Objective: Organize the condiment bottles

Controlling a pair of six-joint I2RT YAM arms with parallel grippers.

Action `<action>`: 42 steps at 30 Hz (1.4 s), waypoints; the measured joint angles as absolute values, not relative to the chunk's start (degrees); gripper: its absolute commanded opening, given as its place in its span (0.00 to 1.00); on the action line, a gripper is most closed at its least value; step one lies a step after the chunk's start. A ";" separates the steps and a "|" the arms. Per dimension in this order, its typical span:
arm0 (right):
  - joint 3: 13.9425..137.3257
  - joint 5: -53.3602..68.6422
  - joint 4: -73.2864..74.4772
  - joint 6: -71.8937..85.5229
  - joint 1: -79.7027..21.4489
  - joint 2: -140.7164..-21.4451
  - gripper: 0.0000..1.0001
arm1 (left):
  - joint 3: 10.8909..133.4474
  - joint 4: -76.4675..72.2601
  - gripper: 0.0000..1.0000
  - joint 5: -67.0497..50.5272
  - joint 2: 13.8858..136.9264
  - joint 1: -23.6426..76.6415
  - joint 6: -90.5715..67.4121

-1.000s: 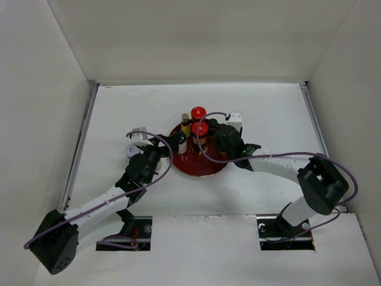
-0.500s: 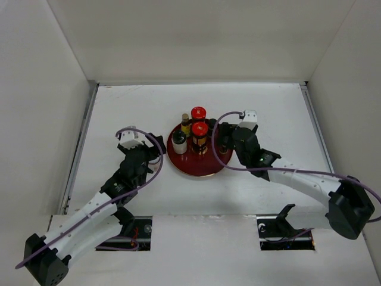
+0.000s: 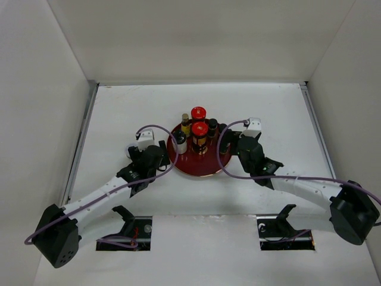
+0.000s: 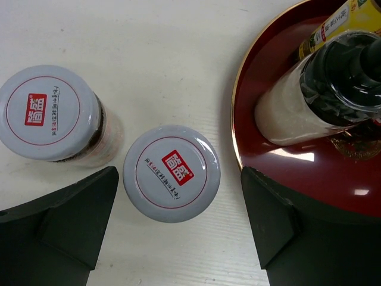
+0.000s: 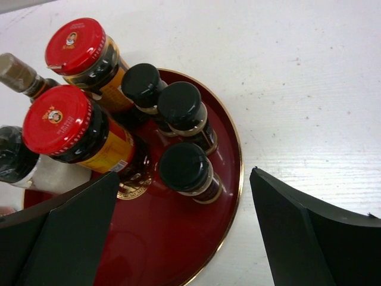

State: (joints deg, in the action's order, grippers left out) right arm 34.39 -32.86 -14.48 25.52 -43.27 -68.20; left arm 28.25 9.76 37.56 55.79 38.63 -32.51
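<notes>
From above, the tray (image 3: 201, 170) carries a tight cluster of bottles, the two red-capped jars (image 3: 199, 127) standing tallest. The left gripper (image 3: 156, 154) sits at the tray's left edge and the right gripper (image 3: 233, 145) at its right edge, and their bodies cover whatever lies beneath.

Only the left wrist view shows two white-lidded jars (image 4: 171, 173) on the table just left of the tray, off it and close together. The left jaws are wide apart around the nearer jar without touching it. Just inside the rim stands a whitish bottle (image 4: 297, 101).

The right wrist view shows three black-capped bottles (image 5: 178, 104) on the tray's right part. The right jaws are spread, with the nearest of the three between them, untouched.
</notes>
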 measured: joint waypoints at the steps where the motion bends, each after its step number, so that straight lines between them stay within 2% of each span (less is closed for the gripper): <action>1: 34.39 -32.58 -14.81 25.58 -43.27 -68.29 0.98 | 28.62 9.76 0.80 37.58 56.36 38.57 -32.34; 5: 34.33 -31.48 -15.64 25.96 -43.27 -68.73 0.94 | 29.47 9.19 0.71 37.78 57.87 38.26 -31.86; 12: 33.65 -30.81 -16.64 26.85 -43.27 -68.64 0.70 | 29.54 7.79 0.53 38.63 60.49 37.89 -30.55; 19: 32.45 -30.81 -17.21 27.24 -43.27 -66.26 0.71 | 29.54 7.09 0.26 38.61 60.75 37.95 -29.76; 25: 31.77 -30.79 -17.34 27.31 -43.27 -64.58 0.73 | 30.63 14.44 0.24 38.57 54.33 40.42 -29.23; 29: 31.77 -30.79 -17.47 27.44 -43.27 -64.58 0.74 | 35.59 19.64 0.24 38.65 48.23 43.55 -28.93; 32: 31.77 -30.76 -17.50 27.46 -43.27 -64.58 0.74 | 40.47 19.97 0.24 38.76 48.05 46.33 -28.93; 36: 31.75 -30.79 -17.56 27.51 -43.24 -64.55 0.74 | 44.91 15.92 0.23 38.63 53.89 51.55 -28.67; 42: 29.80 -30.81 -17.45 29.32 -40.62 -62.83 0.76 | 48.93 7.09 0.23 34.59 70.04 55.79 -25.89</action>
State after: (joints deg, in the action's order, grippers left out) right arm 29.80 -30.81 -17.45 29.32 -40.62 -62.83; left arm 48.93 7.09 34.59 70.04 55.79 -25.89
